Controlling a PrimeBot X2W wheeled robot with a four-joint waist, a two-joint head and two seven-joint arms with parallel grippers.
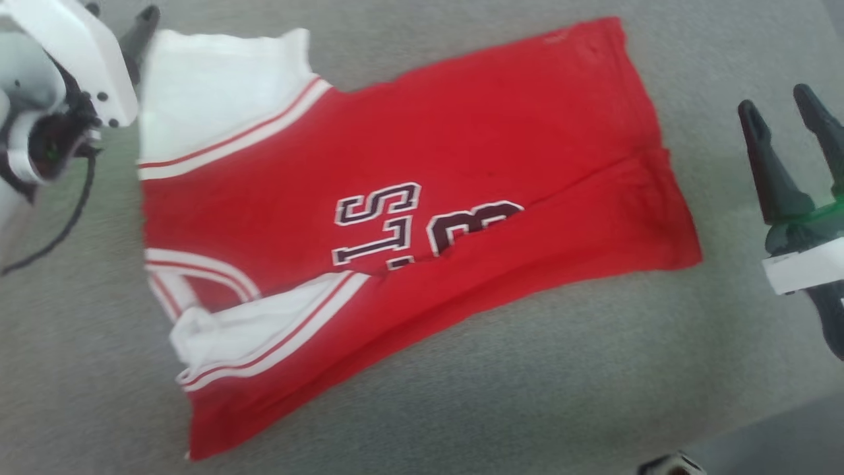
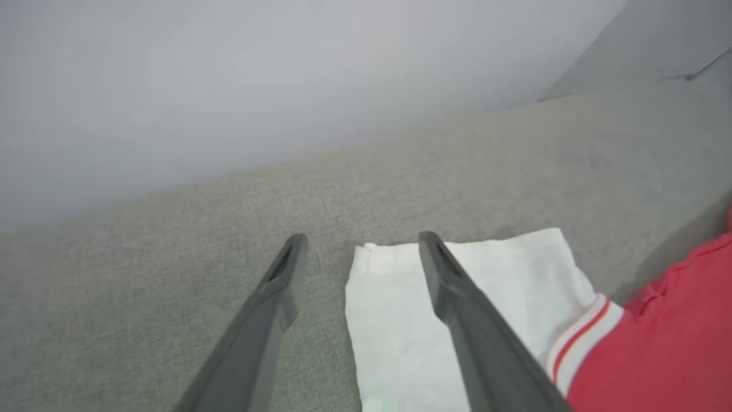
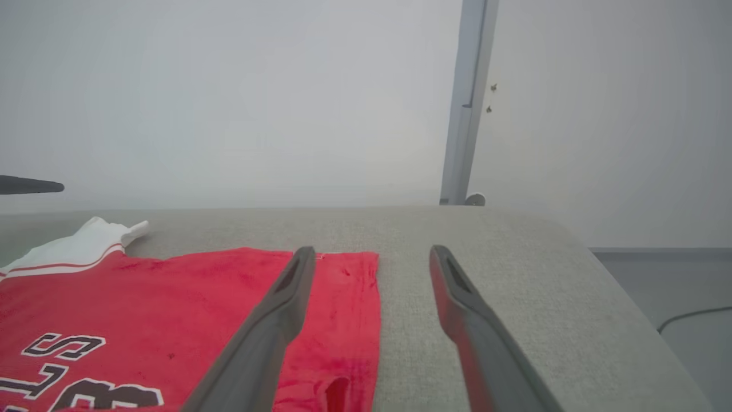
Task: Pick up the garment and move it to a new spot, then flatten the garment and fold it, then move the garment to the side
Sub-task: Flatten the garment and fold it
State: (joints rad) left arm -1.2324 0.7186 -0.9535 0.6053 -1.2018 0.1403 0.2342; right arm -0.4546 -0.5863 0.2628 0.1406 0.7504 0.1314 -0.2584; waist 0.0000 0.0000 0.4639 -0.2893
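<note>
Jersey [image 1: 409, 218] lies on the grey pad [image 1: 461, 409], one long edge folded over its numerals. Your left claw [image 2: 361, 237] and right claw [image 1: 777, 102] stand wide open, holding nothing. Pinch only one thin layer and the fold would likely drag askew.

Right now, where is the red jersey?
The jersey lies spread on the grey surface, mid head view, between the left gripper at its white corner and the right gripper beyond its red hem.
</note>
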